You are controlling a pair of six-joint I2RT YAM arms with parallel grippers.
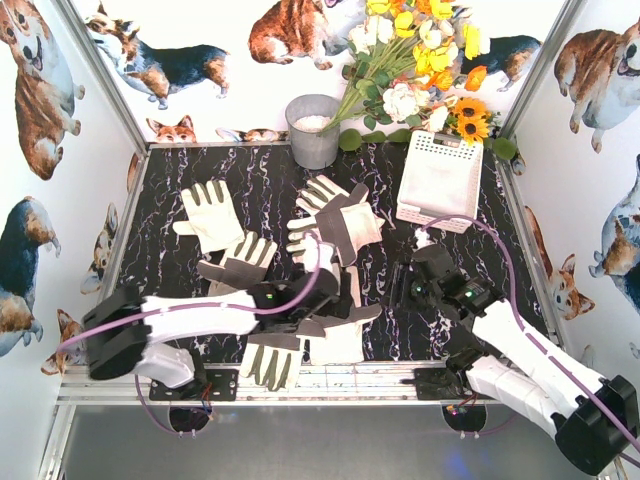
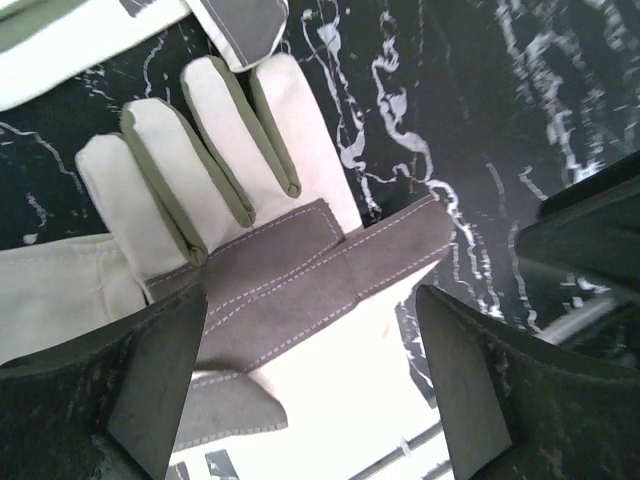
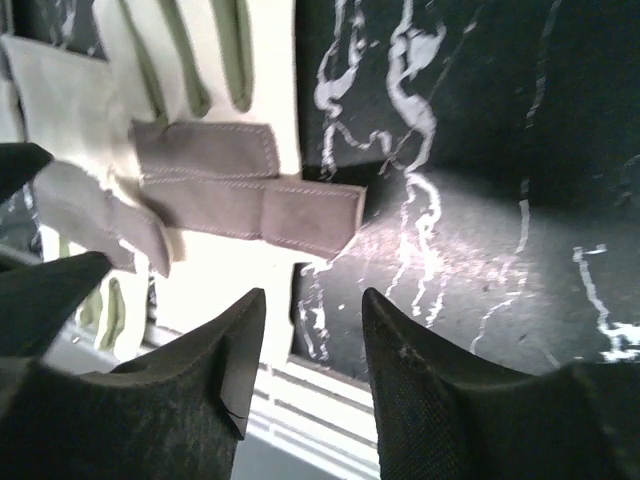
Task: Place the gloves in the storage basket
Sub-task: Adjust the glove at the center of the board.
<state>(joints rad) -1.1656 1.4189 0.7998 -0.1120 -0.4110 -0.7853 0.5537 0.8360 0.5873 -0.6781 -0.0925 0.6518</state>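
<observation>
Across the black marbled bench (image 1: 420,330) lie the gloves (image 1: 210,215) — cream-white with grey-brown patches, every one of them outside the storage basket (image 1: 440,180). One lies alone toward the back left. A second (image 1: 240,262) sits just nearer than it. Two more overlap at the centre (image 1: 335,215). Another (image 1: 270,362) rests at the near edge, partly over the metal rail (image 1: 400,375), and one (image 1: 340,338) lies beside it, under the end of the left arm (image 1: 200,318).

The storage basket, white with perforated sides, stands at the back right, just in front of a bunch of yellow and white flowers (image 1: 420,50) and apart from the gloves. A grey metal bucket (image 1: 313,130) stands to its left by the back wall.

The left jaws are spread wide and grasp nothing. In the left wrist view they hang over a glove (image 2: 290,270), one on either side of its grey palm patch. That glove lies flat on the bench with its fingers pointing away from them.

The right arm (image 1: 520,350) reaches in from the near right. The right jaws are parted by a narrow gap with a glove's white edge, bare bench and the metal rail showing between them — released, holding nothing. In the right wrist view the glove (image 3: 220,200) lies mostly to their left, grey patch up, close to the bench's near edge.
</observation>
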